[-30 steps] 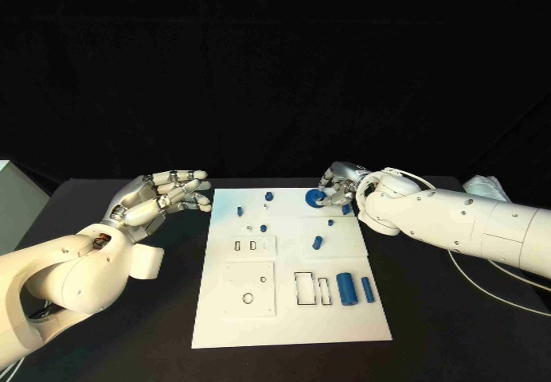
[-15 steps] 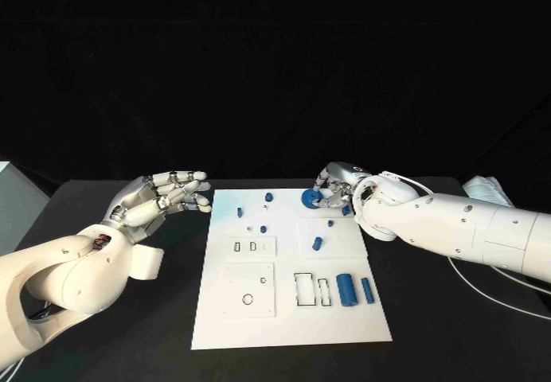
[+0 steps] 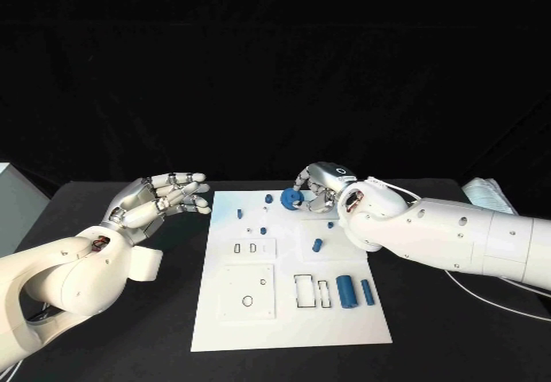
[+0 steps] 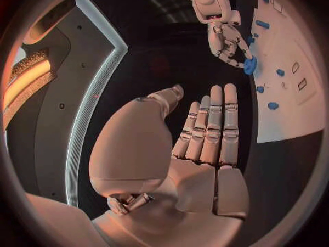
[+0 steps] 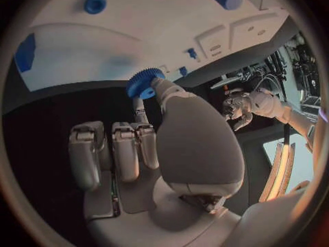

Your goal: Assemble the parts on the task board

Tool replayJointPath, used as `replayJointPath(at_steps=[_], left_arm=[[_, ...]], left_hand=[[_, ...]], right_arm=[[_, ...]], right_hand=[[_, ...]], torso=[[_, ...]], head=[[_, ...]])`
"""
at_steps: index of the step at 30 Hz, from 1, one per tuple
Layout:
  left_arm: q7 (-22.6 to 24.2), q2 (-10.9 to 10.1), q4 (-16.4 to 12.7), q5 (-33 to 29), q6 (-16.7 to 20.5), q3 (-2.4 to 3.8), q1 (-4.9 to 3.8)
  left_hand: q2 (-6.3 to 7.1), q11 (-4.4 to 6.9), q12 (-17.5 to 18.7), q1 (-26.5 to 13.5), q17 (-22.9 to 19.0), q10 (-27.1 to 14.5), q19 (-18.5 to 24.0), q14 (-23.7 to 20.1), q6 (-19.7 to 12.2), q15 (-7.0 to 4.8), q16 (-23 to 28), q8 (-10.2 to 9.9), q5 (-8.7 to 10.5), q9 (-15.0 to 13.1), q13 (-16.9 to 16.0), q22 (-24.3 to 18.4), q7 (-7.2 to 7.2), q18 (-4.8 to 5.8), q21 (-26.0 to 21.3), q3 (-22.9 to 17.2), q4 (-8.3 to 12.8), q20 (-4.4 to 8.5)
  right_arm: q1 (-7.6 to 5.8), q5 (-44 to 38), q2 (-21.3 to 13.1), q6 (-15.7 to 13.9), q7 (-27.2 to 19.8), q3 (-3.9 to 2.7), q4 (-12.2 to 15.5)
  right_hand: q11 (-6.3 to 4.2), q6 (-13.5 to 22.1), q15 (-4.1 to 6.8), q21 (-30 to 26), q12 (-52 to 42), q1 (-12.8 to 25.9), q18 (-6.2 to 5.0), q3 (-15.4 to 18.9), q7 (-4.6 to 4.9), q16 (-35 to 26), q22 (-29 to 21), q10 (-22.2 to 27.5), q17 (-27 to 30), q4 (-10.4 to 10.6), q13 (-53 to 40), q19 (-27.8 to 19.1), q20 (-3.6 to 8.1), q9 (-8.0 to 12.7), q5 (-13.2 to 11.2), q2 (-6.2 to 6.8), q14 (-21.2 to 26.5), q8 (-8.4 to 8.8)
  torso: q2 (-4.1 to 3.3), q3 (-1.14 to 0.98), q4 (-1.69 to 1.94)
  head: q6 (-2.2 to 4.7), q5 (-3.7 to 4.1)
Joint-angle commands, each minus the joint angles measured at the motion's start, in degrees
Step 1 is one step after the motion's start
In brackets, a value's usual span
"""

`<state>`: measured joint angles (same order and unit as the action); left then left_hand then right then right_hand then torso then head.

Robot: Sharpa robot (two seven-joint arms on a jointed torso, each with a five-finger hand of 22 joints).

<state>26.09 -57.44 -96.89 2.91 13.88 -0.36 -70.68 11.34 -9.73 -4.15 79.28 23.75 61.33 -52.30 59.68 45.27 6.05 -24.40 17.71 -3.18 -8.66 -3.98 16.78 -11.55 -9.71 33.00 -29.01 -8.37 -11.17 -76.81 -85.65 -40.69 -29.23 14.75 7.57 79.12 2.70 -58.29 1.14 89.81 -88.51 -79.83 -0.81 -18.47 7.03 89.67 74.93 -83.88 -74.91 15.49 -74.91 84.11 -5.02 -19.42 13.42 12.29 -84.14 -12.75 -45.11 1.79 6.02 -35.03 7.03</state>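
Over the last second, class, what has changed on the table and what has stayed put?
The right hand, pinching the blue gear, has carried it leftward along the far edge of the task board. The left hand stays open beside the board, holding nothing, and the other blue parts lie where they were.

**No readable text or markings**

No words, labels, brand names, numbers or signs can be read anywhere in these views. The task board (image 3: 293, 318) carries only outlined rectangles and ovals, with no lettering beside them. The blue parts (image 3: 345, 286) lying on the board are plain. The white casing of the arms bears no legible logo or writing, and the wrist views add nothing legible either.
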Motion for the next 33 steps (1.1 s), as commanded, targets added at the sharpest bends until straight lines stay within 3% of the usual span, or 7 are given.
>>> replayJointPath(at_steps=[1, 5, 11, 23, 33], left_arm=[[0.3, 0.1, -0.1, 0.2, -1.1, 0.04, -0.06], [0.2, 0.1, -0.1, 0.2, -1.2, 0.04, -0.06], [0.2, 0.2, -0.1, 0.2, -1.3, 0.04, -0.06], [0.2, 0.6, 0.1, 0.2, -1.4, 0.04, -0.06], [0.1, 0.7, 0.3, 0.2, -1.4, 0.04, -0.06]], left_hand=[[-0.15, -0.11, 0.2, -0.2, 0.1, -0.2, 0.4, -0.4, -0.4, 0.08, -0.3, -0.2, 0.17, 0.0, 0.0, 0.1, -2.14, -0.41, 0.3, 0.0, 0.5, -0.16], [-0.21, -0.12, 0.2, -0.2, 0.2, -0.3, 0.5, -0.5, -0.4, 0.09, -0.3, -0.3, 0.18, 0.0, -0.1, 0.2, -2.15, -0.41, 0.5, -0.1, 0.6, -0.18], [-0.21, -0.12, 0.2, -0.2, 0.2, -0.3, 0.5, -0.5, -0.4, 0.09, -0.3, -0.3, 0.18, 0.0, -0.1, 0.2, -2.15, -0.41, 0.5, -0.1, 0.6, -0.18], [-0.21, -0.12, 0.2, -0.2, 0.2, -0.3, 0.5, -0.5, -0.4, 0.09, -0.3, -0.3, 0.18, 0.0, -0.1, 0.2, -2.15, -0.41, 0.5, -0.1, 0.6, -0.18], [-0.21, -0.12, 0.2, -0.2, 0.2, -0.3, 0.5, -0.5, -0.4, 0.09, -0.3, -0.3, 0.18, 0.0, -0.1, 0.2, -2.15, -0.41, 0.5, -0.1, 0.6, -0.18]], right_arm=[[0.06, -4.4, 0.9, -1.1, 0.7, 0.01, 0.5], [0.29, -5.3, 2.6, -0.8, 0.9, 0.07, -0.1], [0.87, -5.9, 5.1, -0.1, 1.3, 0.14, -2.2], [1.83, -5.8, 8.4, 1.6, 1.0, 0.34, -5.9], [2.29, -5.6, 10.6, 2.4, 0.8, 0.64, -8.7]], right_hand=[[-0.4, -0.8, 0.44, 0.2, -0.2, 0.6, 0.81, -0.2, -0.25, 0.3, 15.1, -4.9, -15.1, 0.0, -13.6, 5.9, 0.42, 0.0, -0.3, -0.01, -5.9, -0.27], [-0.4, -0.8, 0.44, 0.2, -0.2, 0.6, 0.8, -0.2, -0.26, 0.3, 15.1, -4.9, -15.1, 0.1, -13.6, 5.9, 0.42, 0.0, -0.3, 0.03, -5.9, -0.26], [-0.4, -0.7, 0.44, 0.2, -0.2, 0.7, 0.81, -0.2, -0.25, 0.3, 15.1, -4.8, -15.1, 0.1, -13.5, 5.9, 0.42, 0.0, -0.4, 0.11, -5.9, -0.24], [-0.35, -0.5, 0.41, 0.2, -0.1, 1.2, 0.8, -0.2, -0.18, 0.3, 15.0, -4.7, -15.1, 0.3, -13.4, 5.9, 0.42, 0.0, -0.4, 0.36, -5.9, -0.17], [-0.33, -0.5, 0.39, 0.1, 0.0, 1.4, 0.79, -0.1, -0.17, 0.3, 15.0, -4.6, -15.1, 0.4, -13.3, 5.9, 0.41, 0.0, -0.4, 0.44, -5.9, -0.15]], torso=[[-0.03, 0.08, 0.09], [-0.12, 0.01, 0.07], [-0.11, 0.08, 0.22], [-0.1, 0.02, 0.09], [-0.08, -0.08, -0.04]], head=[[-0.03, -0.15], [-0.03, -0.27], [-0.16, -0.18], [-0.75, -0.45], [-0.85, -0.54]])
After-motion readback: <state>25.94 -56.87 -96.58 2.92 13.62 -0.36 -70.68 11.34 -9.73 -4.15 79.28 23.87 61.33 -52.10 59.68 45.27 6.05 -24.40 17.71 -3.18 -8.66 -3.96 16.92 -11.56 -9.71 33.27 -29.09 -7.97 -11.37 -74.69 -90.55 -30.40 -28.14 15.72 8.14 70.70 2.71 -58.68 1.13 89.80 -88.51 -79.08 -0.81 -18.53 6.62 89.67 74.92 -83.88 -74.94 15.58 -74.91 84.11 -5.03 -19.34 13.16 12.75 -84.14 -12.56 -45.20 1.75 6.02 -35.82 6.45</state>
